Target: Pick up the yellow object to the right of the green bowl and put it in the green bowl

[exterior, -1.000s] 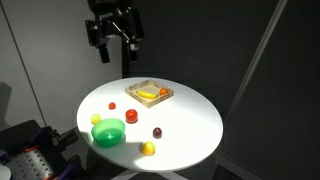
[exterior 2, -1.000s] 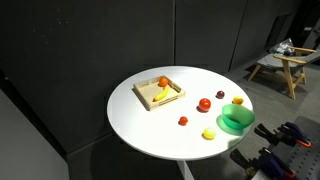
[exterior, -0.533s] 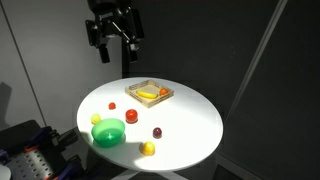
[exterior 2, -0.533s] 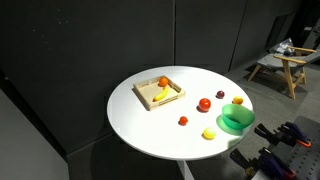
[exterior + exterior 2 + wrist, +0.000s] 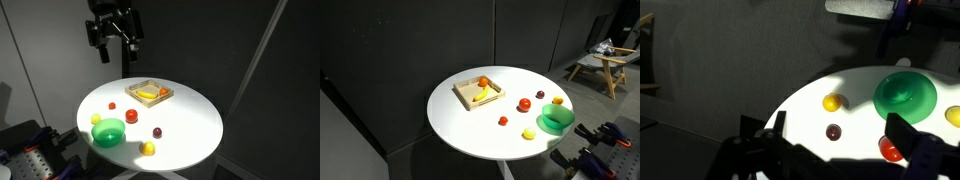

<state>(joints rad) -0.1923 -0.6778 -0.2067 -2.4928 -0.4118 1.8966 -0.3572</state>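
Green bowl (image 5: 884,100): empty, near the table edge. Wooden tray (image 5: 162,99): holds a banana-like piece (image 5: 482,96) and an orange piece (image 5: 483,82). Yellow object (image 5: 832,102): on the white table (image 5: 190,115), beside the bowl, near the rim. My gripper (image 5: 116,45): high above, jaws spread wide, holding nothing.

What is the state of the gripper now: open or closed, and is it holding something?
Gripper: open, holding nothing.

On table (image 5: 195,115), yellow object (image 5: 148,148) near green bowl (image 5: 108,133), end effector (image 5: 113,42) high above (well clear)
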